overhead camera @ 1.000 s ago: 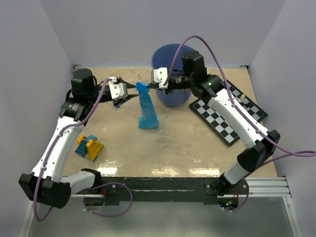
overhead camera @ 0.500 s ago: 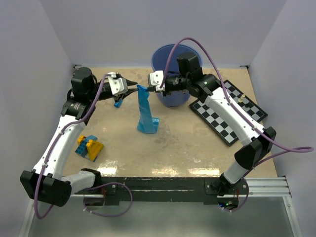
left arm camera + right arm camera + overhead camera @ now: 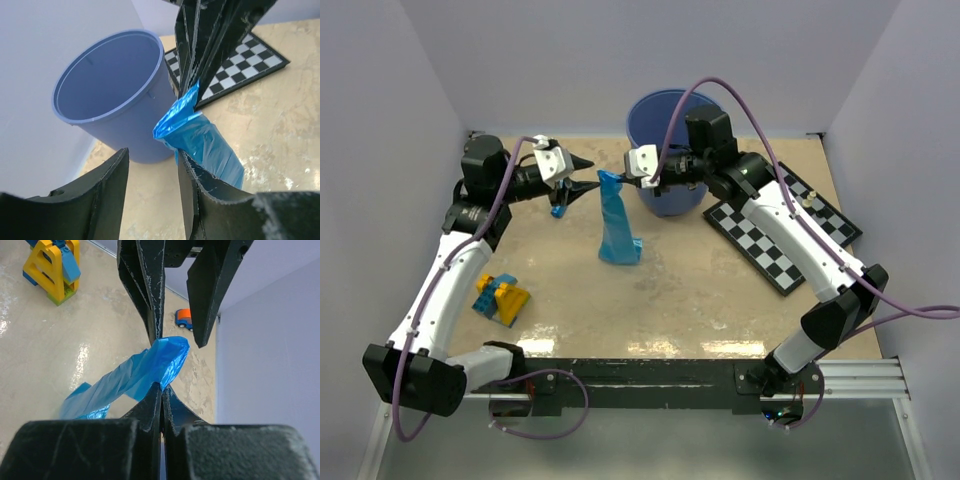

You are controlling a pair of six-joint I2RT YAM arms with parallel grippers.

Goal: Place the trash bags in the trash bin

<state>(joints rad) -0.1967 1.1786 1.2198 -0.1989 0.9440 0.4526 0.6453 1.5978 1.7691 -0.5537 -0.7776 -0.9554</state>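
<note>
A thin bright-blue trash bag (image 3: 617,222) hangs upright in the middle of the table, its lower end resting on the surface. My right gripper (image 3: 621,178) is shut on the bag's top edge; the right wrist view shows its jaws pressed together on the film (image 3: 161,386). My left gripper (image 3: 594,174) stands open just left of the bag's top. In the left wrist view the bag (image 3: 200,145) lies beside my right-hand finger (image 3: 210,200), not between the jaws. The trash bin (image 3: 665,110), a round blue bucket, stands upright directly behind the bag and looks empty (image 3: 107,95).
A black-and-white chessboard (image 3: 785,225) lies to the right of the bin. Yellow and blue toy blocks (image 3: 502,298) sit at the front left. A small blue and orange toy (image 3: 184,318) lies under the left gripper. Walls close in on three sides.
My left gripper has opened wider and drawn slightly back from the bag's top. The right gripper keeps its hold, and the bag hangs in nearly the same place.
</note>
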